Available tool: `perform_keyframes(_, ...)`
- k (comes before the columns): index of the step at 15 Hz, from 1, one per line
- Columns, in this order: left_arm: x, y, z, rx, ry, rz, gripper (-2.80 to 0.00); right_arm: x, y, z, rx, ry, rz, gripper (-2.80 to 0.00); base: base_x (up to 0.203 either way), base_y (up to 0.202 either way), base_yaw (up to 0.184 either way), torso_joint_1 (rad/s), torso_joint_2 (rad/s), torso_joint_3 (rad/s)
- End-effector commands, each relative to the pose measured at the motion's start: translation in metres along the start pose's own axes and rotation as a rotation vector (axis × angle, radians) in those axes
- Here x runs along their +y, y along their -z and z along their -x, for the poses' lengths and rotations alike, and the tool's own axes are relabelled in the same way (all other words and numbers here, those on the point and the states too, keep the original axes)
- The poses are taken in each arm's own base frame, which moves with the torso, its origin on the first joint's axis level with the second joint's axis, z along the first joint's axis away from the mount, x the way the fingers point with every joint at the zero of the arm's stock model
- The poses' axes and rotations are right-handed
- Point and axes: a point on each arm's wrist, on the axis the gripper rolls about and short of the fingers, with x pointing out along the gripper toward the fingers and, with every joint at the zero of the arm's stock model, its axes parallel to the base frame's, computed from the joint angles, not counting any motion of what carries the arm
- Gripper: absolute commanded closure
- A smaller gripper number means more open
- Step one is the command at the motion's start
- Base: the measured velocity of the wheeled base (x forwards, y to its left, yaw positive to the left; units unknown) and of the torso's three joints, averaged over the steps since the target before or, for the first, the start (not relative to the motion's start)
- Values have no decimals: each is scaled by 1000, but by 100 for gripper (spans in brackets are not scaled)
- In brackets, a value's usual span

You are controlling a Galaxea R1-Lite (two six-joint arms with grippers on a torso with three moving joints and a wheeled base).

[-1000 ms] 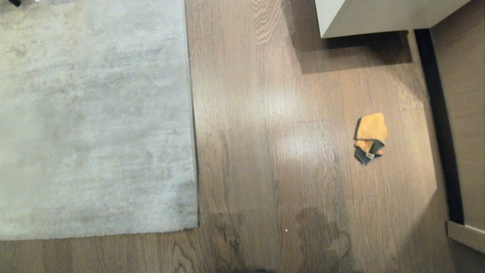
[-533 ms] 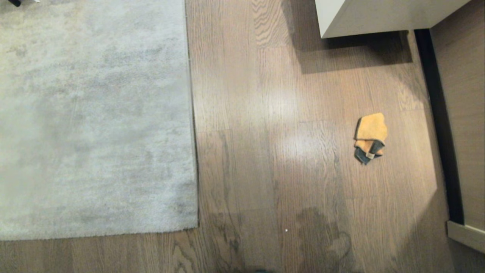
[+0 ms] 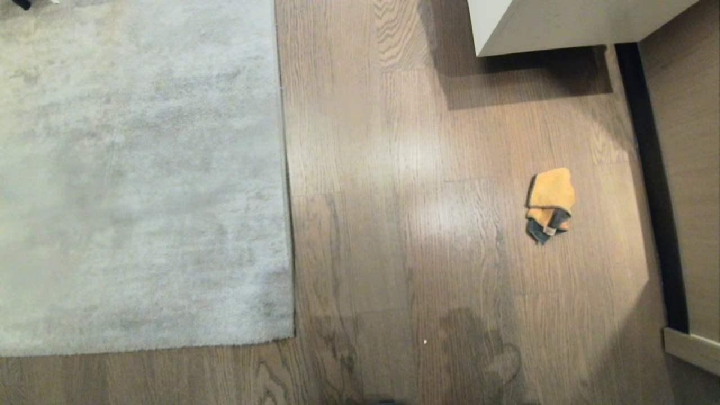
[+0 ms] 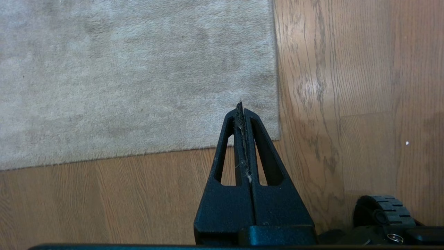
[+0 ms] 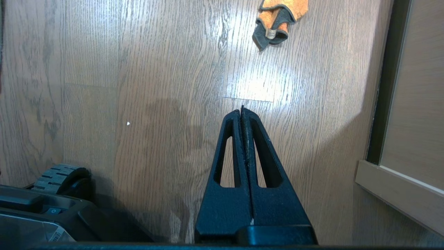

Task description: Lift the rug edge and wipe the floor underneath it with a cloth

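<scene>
A large grey-beige rug (image 3: 140,174) lies flat on the left of the brown plank floor (image 3: 394,225), its rug edge (image 3: 287,180) running straight to a near corner (image 3: 292,336). A crumpled orange-yellow cloth (image 3: 550,203) with a dark grey part lies on the floor to the right. Neither gripper shows in the head view. My left gripper (image 4: 240,106) hangs shut and empty above the rug corner (image 4: 275,133). The right gripper (image 5: 242,109) is shut and empty over bare floor, well short of the cloth (image 5: 277,21).
A white cabinet (image 3: 562,25) stands at the far right, and a dark gap with a wood panel (image 3: 692,169) runs along the right side. My base and its wheel (image 5: 60,177) sit close behind the grippers.
</scene>
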Motion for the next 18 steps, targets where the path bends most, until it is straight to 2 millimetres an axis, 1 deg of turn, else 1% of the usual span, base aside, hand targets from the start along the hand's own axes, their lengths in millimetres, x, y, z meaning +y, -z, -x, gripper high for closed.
perform_keyframes(1, 0, 0, 0, 0, -1, 0, 0, 0, 0, 0, 3, -2, 1, 0, 0, 0, 0, 0, 0, 0)
perform_keyframes(18, 0, 0, 0, -2, 1, -2, 0, 0, 0, 0, 3, -1, 0, 0, 0, 0, 0, 0, 0, 0)
